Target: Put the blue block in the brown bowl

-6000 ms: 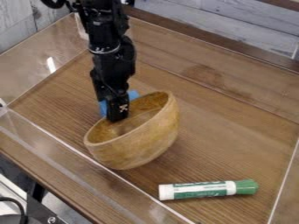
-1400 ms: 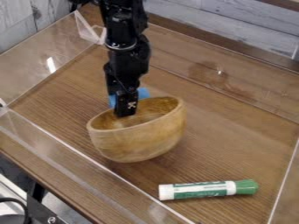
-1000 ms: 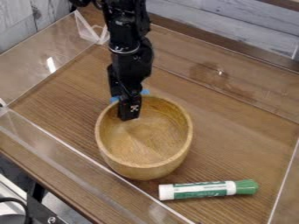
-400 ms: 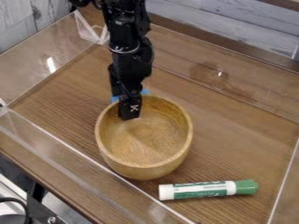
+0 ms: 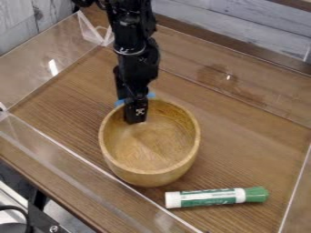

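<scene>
Placing step: gripper [image 5: 135, 111] pointing down at far rim of brown bowl [image 5: 151, 173], jaws closed on block; blue block [image 5: 144, 94] showing between them, above that rim. Next: nudge block inward, lift clear

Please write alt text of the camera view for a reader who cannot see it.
A black robot arm points down over the far rim of a brown bowl, a blue block by its fingers. A white-and-green marker lies nearer on the wooden table.
</scene>
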`<action>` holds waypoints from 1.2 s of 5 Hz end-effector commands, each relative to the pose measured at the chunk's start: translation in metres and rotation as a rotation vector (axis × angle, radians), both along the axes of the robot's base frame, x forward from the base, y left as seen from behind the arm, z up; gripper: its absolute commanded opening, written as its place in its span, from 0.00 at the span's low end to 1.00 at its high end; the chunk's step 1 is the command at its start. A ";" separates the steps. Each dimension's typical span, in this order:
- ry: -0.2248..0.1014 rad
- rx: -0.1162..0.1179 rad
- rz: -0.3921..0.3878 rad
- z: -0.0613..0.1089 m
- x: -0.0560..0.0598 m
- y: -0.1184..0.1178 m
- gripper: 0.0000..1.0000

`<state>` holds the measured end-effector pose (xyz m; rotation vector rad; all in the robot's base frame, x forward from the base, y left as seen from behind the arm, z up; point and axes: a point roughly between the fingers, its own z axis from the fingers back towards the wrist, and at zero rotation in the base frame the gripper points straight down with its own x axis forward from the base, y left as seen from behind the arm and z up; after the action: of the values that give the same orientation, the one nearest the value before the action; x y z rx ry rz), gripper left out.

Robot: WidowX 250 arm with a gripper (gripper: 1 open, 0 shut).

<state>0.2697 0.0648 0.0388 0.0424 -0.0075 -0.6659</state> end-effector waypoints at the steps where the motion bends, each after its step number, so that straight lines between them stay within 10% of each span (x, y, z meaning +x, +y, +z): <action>1: -0.071 0.016 0.003 0.016 0.013 0.007 1.00; 6: -0.105 0.024 -0.015 0.027 0.017 0.015 1.00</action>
<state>0.2744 0.0730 0.0424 0.0478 -0.0285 -0.6895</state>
